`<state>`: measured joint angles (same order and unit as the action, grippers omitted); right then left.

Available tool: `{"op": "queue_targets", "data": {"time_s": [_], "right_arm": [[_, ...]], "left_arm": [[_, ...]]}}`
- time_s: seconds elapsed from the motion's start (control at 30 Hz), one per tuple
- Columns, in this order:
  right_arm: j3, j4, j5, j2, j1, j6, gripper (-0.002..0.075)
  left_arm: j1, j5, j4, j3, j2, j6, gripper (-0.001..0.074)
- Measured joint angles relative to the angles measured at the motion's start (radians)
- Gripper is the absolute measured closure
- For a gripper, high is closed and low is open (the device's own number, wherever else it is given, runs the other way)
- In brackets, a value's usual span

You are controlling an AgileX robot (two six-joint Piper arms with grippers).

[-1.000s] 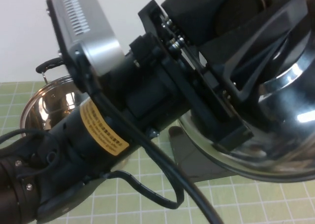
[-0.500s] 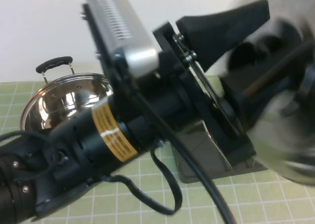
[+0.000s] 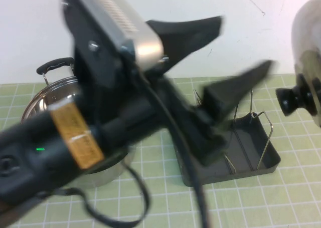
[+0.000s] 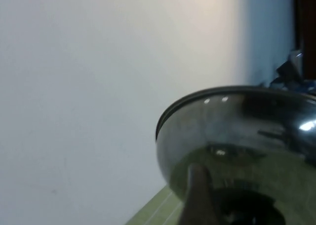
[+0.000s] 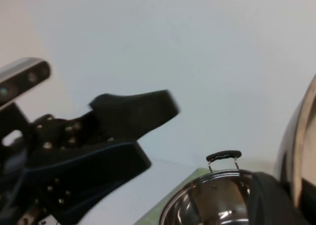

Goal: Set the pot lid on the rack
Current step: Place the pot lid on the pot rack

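The pot lid (image 3: 307,62) is upright at the high view's right edge, above the table, with its black knob (image 3: 292,100) facing left. In the right wrist view my right gripper (image 5: 291,200) is shut on the lid's rim (image 5: 296,146); one black finger (image 5: 269,200) shows beside it. My left gripper (image 3: 246,43) is open and empty, its fingers spread in the air left of the lid, above the rack (image 3: 261,160). The left wrist view shows the lid's dome (image 4: 237,131) close ahead. The rack's wire loops stand upright and hold nothing.
The deep steel pot (image 3: 47,100) with a black handle stands at the left, partly behind my left arm (image 3: 100,128); it also shows in the right wrist view (image 5: 217,200). The green grid mat (image 3: 251,203) covers the table. A white wall is behind.
My left gripper has opened, let go of the lid and drawn back to the left. The lid has moved right to the frame's edge. The rack now shows.
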<state>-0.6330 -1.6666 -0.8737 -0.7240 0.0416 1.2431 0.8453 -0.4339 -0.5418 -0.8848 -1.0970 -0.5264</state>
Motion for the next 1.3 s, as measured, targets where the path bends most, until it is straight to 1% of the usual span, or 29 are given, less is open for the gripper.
{"op": "queue_targets", "data": {"time_s": [0.03, 0.07, 0.1, 0.13, 0.2, 0.23, 0.3, 0.43, 0.57, 0.67, 0.93, 1.3], "right_arm": [[-0.012, -0.002, -0.009, -0.022, 0.000, 0.006, 0.0702], [-0.026, -0.002, -0.021, -0.051, 0.000, 0.011, 0.0702], [-0.041, -0.002, -0.036, -0.083, 0.000, 0.014, 0.0702], [-0.055, -0.002, -0.050, -0.111, 0.000, 0.016, 0.0702], [-0.083, -0.002, -0.087, -0.168, 0.000, 0.016, 0.0702], [-0.106, -0.002, -0.118, -0.222, 0.000, 0.016, 0.0702], [-0.140, -0.002, -0.141, -0.295, -0.013, 0.016, 0.0702], [-0.217, -0.002, -0.146, -0.400, -0.097, 0.034, 0.0702], [-0.282, 0.000, -0.104, -0.485, -0.211, 0.084, 0.0703], [-0.312, -0.002, -0.065, -0.539, -0.260, 0.108, 0.0703], [-0.325, -0.002, -0.007, -0.705, -0.270, 0.145, 0.0703], [-0.347, -0.010, -0.030, -0.896, -0.270, 0.226, 0.0704]], "left_arm": [[0.000, 0.059, 0.000, 0.000, 0.028, 0.002, 0.0241], [0.000, 0.133, 0.003, -0.002, 0.055, 0.004, 0.0318], [0.000, 0.206, 0.004, -0.002, 0.081, 0.006, 0.0429], [0.000, 0.278, 0.008, -0.002, 0.100, 0.008, 0.0508], [0.000, 0.409, 0.014, -0.002, 0.140, 0.012, 0.0636], [0.000, 0.455, 0.016, -0.002, 0.154, 0.018, 0.0670], [0.000, 0.545, 0.021, -0.002, 0.188, 0.018, 0.0708], [-0.002, 0.615, 0.032, 0.021, 0.215, 0.018, 0.0729], [-0.002, 0.633, 0.049, 0.053, 0.215, -0.017, 0.0733], [-0.002, 0.635, 0.055, 0.071, 0.215, -0.039, 0.0733], [-0.002, 0.637, 0.064, 0.125, 0.215, -0.043, 0.0735], [-0.002, 0.644, 0.070, 0.138, 0.215, -0.043, 0.0735]]}}
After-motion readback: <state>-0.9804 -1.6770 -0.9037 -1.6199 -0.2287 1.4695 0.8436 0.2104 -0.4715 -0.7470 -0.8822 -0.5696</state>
